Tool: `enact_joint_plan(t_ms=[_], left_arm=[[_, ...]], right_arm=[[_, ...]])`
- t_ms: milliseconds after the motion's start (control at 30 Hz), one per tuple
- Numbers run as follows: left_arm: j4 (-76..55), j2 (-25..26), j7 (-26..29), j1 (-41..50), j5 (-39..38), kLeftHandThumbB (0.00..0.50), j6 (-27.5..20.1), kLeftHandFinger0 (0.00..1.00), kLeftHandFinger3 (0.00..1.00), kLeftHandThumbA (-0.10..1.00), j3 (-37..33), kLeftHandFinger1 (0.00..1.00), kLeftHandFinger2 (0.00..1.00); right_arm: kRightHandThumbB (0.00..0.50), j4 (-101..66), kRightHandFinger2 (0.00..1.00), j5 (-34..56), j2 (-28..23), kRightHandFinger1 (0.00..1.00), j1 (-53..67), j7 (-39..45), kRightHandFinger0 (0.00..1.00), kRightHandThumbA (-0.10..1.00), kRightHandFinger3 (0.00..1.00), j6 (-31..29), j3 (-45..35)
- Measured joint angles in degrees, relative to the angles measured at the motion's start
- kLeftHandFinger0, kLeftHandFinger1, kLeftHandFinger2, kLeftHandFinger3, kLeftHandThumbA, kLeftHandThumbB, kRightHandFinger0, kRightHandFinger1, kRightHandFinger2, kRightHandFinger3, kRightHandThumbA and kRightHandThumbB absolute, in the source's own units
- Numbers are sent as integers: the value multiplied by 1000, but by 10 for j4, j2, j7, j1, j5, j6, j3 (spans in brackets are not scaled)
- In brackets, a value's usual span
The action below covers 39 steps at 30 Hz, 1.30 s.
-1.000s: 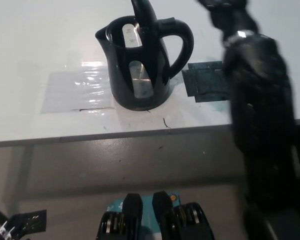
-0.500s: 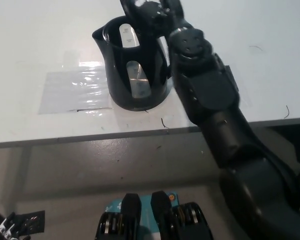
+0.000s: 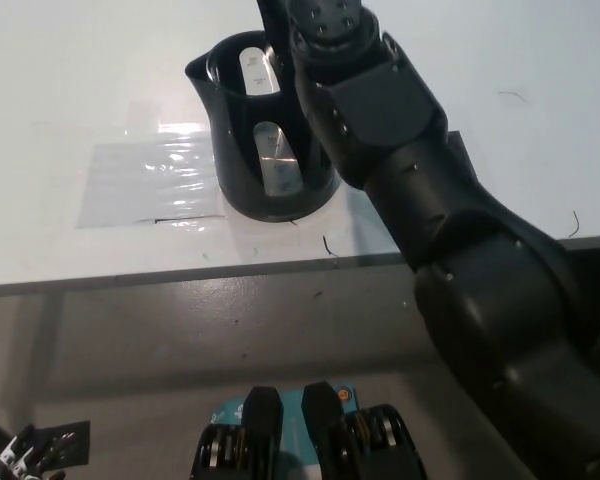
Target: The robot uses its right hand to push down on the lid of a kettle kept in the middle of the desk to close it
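Note:
The black kettle (image 3: 265, 140) stands upright in the middle of the white desk (image 3: 70, 80); its top is open and the inside water gauge shows. Its raised lid (image 3: 268, 12) shows only as a thin black edge at the picture's top. My black right arm (image 3: 400, 180) reaches in from the bottom right, crosses the kettle's handle side and hides the handle. The arm's wrist end (image 3: 325, 18) sits above the kettle's rim, and the hand itself lies past the top edge. A sliver of my white left hand (image 3: 15, 458) rests in the bottom-left corner.
A shiny clear sheet (image 3: 145, 185) is taped flat on the desk just left of the kettle. The desk's front edge (image 3: 180, 275) runs across the picture's middle, with grey floor below it. A dark patch (image 3: 458, 150) peeks out beside my arm.
My right arm has swung left from beside the kettle to over its handle side and stretched farther up, taking the hand out of the picture. The kettle has not moved.

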Motion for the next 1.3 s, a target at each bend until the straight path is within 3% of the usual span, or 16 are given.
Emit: enact_joint_plan(t_ms=[67,200,367,500,633,800,867,967,1067,1167,1300], left_arm=[[-1,0,0,0,0,202,1,1000,1000,164,-1,1000,1000],[-7,0,0,3,0,204,2,1000,1000,191,-3,1000,1000],[-7,0,0,5,1,189,2,1000,1000,176,-7,1000,1000],[-8,0,0,5,1,200,2,1000,1000,190,-7,1000,1000],[-9,0,0,5,0,206,2,1000,1000,170,-7,1000,1000],[-10,0,0,5,-1,196,2,1000,1000,196,-6,1000,1000],[-10,0,0,5,-1,212,2,1000,1000,182,-7,1000,1000],[-9,0,0,5,-1,205,2,1000,1000,172,-7,1000,1000],[-10,-1,0,5,-1,209,2,1000,1000,182,-7,1000,1000],[-10,-3,0,5,-1,230,2,1000,1000,195,-7,1000,1000],[-10,-3,0,3,-1,240,2,1000,1000,189,-7,1000,1000]], right_arm=[[66,0,922,0,3,824,-8,-1,795,213,1000,-3,-1],[64,1,963,0,15,847,-5,-4,827,200,1000,-9,-3],[61,13,903,1,32,765,-2,-10,709,204,1000,-16,-6],[53,25,928,1,39,802,-2,-15,783,194,1000,-27,-9],[50,38,945,1,41,786,2,-21,765,203,1000,-40,-12],[87,38,970,11,43,860,29,-23,834,273,1000,-62,-38],[100,37,1000,17,46,996,46,-21,966,319,1000,-74,-47],[83,35,1000,25,55,1000,78,-11,1000,342,1000,-110,-56],[88,34,1000,28,59,1000,95,0,1000,500,1000,-151,-60],[60,38,1000,30,63,1000,111,12,1000,614,1000,-189,-61],[44,47,1000,36,70,1000,121,21,1000,674,1000,-225,-63]])
